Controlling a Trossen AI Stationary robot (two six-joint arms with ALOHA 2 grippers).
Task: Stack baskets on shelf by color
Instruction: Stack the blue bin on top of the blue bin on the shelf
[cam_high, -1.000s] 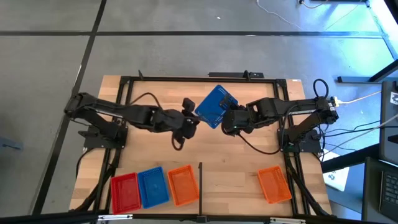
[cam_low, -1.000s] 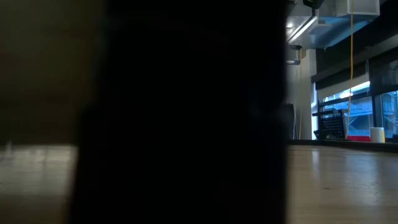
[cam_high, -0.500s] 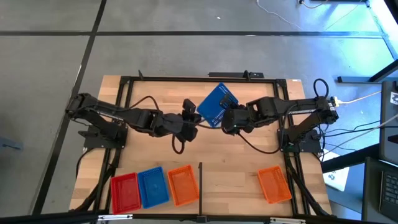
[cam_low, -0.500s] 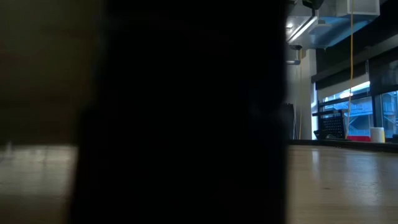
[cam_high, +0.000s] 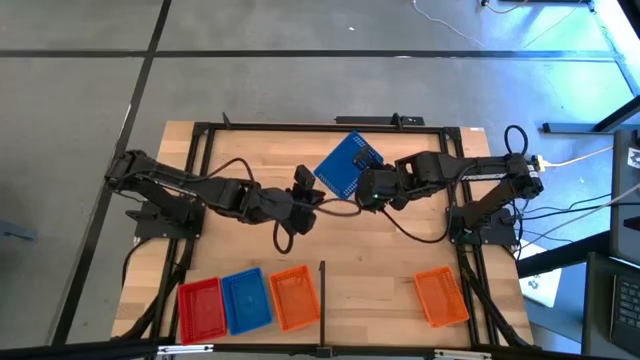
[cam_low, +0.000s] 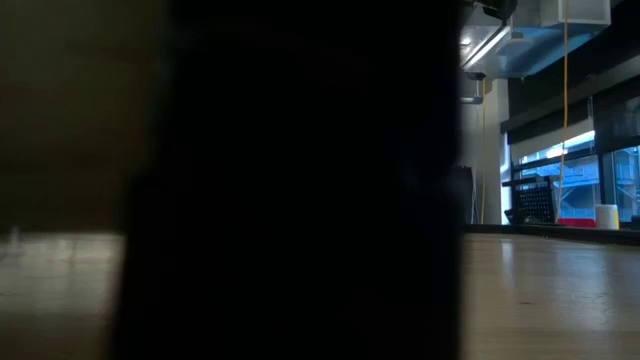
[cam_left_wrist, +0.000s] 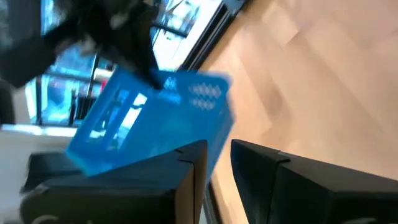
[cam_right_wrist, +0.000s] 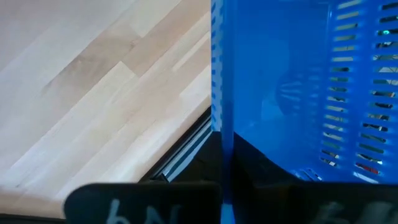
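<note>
We see the right gripper (cam_high: 362, 190) clamped on a raised blue basket (cam_high: 345, 166), the left gripper (cam_high: 312, 196) beside it, fingers apart.

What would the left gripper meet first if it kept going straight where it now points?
Most likely the blue basket held up by the right gripper: the left gripper, jaws open, points at its lower edge, though depth is unclear.

The wooden plank worktop (cam_high: 250, 250) with its black frame carries four baskets along the near edge. A red basket (cam_high: 201, 307), a blue basket (cam_high: 246, 299) and an orange basket (cam_high: 294, 297) lie side by side, just left of a thin black divider bar (cam_high: 322, 283). Another orange basket (cam_high: 440, 296) lies well apart on the right.
</note>
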